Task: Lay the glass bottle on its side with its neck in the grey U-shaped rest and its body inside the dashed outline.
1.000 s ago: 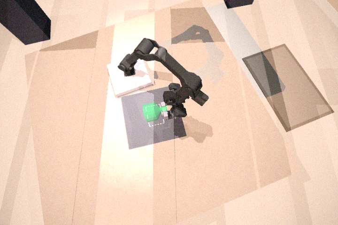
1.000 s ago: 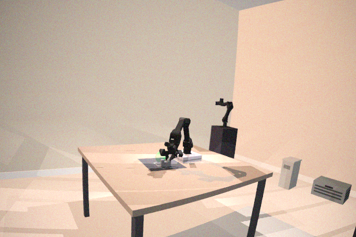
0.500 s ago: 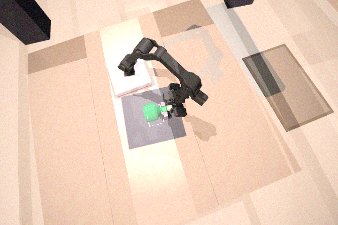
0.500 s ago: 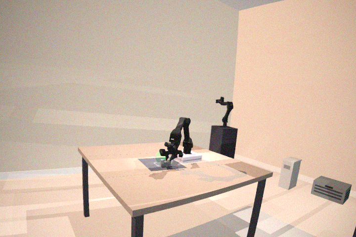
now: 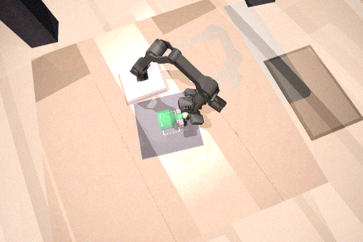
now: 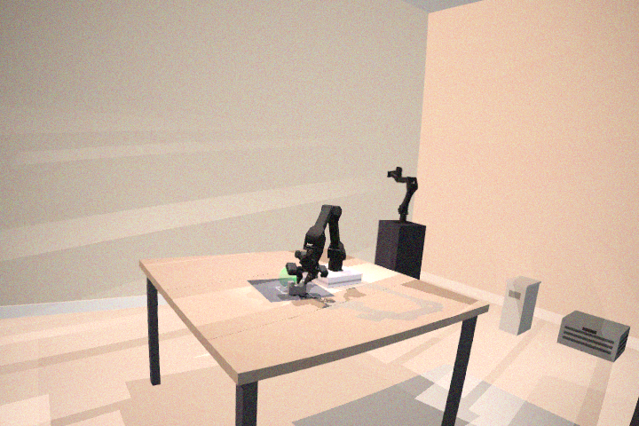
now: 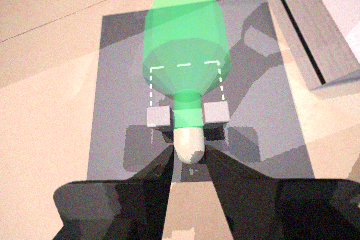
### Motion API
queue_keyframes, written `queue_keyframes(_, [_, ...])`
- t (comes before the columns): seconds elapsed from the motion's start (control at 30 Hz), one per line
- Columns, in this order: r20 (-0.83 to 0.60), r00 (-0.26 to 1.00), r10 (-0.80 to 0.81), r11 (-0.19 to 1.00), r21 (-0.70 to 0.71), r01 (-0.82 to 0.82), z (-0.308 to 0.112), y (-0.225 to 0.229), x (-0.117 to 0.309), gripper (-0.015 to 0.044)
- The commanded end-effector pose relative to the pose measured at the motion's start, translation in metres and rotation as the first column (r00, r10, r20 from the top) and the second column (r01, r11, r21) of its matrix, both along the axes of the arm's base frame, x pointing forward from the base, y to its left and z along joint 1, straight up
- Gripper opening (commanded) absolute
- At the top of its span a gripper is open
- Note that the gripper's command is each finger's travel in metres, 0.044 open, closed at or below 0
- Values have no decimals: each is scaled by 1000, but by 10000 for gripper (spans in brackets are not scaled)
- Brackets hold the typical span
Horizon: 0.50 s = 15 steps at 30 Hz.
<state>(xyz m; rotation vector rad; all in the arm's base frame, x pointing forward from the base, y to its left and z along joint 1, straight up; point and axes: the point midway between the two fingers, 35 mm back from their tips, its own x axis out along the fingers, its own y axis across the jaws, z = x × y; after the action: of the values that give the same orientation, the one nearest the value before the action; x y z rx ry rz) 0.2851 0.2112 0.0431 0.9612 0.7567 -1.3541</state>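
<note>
Wrist view: lowering under way, hand (image 5: pixel 185 115) (image 6: pixel 309 280) (image 7: pixel 189 148) gripping the green glass bottle (image 5: pixel 167 119) (image 6: pixel 286 276) (image 7: pixel 186 55) by its pale-tipped neck; next, ease down gently into the grey U-shaped rest (image 5: pixel 181 123) (image 6: pixel 297 287) (image 7: pixel 216 112), then release.

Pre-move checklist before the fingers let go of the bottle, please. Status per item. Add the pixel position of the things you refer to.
1. Fingers closed on the green bottle (image 5: pixel 167 119) (image 6: pixel 286 277) (image 7: pixel 186 50): ok.
2. Bottle tipped over toward its side, not upright: ok.
3. Neck lined up between the two prongs of the grey rest (image 6: pixel 297 287) (image 7: pixel 216 112): ok in the wrist view.
4. Neck bearing on the rest: cannot tell.
5. Body inside the dashed outline (image 5: pixel 171 133) (image 7: pixel 151 85): not ok, appears beyond it in top view.
6. Body down on the dark mat (image 5: pixel 147 142) (image 6: pixel 270 294) (image 7: pixel 113 100): cannot tell.
</note>
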Motion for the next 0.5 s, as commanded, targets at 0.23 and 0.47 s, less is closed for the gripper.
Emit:
queue_keyframes(0.23, [1, 1000, 1, 1000, 3, -1, -2, -5, 0, 123])
queue_keyframes(0.47, [5, 1000, 4, 1000, 12, -4, -1, 0, 0, 123])
